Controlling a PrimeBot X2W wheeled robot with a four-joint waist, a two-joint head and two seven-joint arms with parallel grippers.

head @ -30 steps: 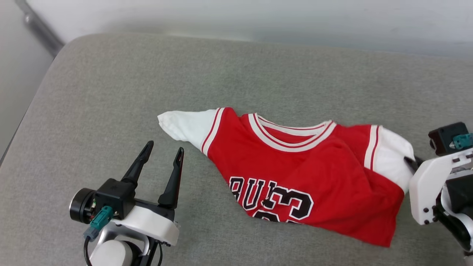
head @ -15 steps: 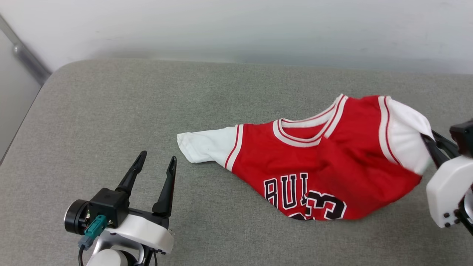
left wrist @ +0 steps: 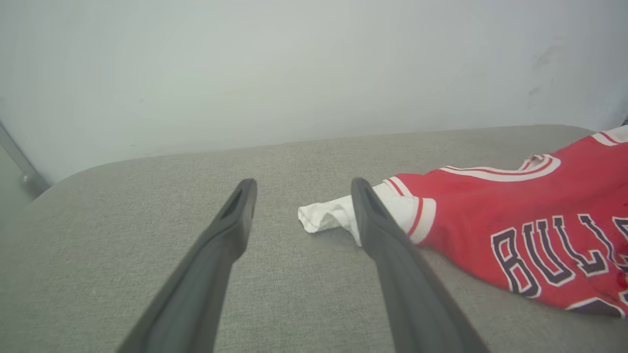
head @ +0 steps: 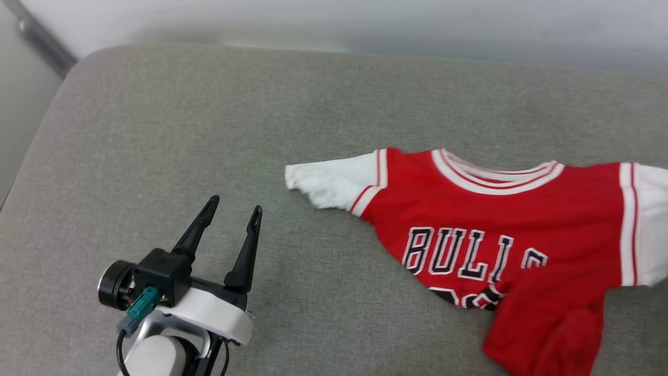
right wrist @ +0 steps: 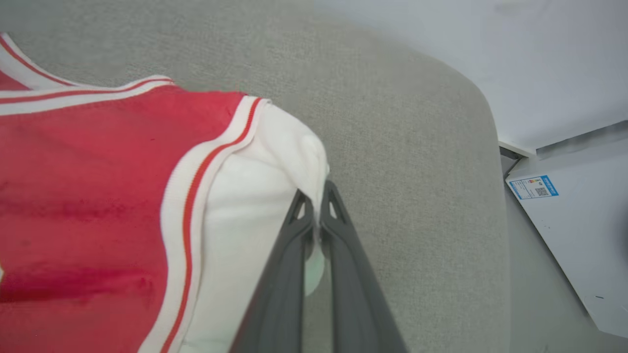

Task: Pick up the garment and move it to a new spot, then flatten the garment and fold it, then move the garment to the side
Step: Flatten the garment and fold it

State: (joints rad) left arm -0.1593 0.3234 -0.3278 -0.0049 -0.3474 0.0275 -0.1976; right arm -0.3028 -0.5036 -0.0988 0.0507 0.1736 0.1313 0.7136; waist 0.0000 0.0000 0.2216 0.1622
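Note:
The garment (head: 501,219), a red jersey with white sleeves and black "BULLS" lettering, lies stretched across the right half of the grey cushion (head: 209,120), running off the right edge of the head view. Its free white sleeve (head: 334,183) points left. My left gripper (head: 232,209) stands open at the lower left, well short of that sleeve, nothing between its fingers. In the left wrist view the garment (left wrist: 515,220) lies just right of the open left gripper (left wrist: 299,189). In the right wrist view my right gripper (right wrist: 318,198) is shut on the garment's (right wrist: 98,196) other white sleeve (right wrist: 260,196).
A pale wall (head: 365,21) runs behind the cushion. The cushion's right edge (right wrist: 490,171) drops to the floor, where a white panel (right wrist: 574,215) with a blue label lies. A dark rail (head: 36,31) stands at the far left.
The right gripper has dragged the garment to the right, pulling its chest flat so the lettering shows, and has left the head view. The head camera shifted. The left gripper stayed open.

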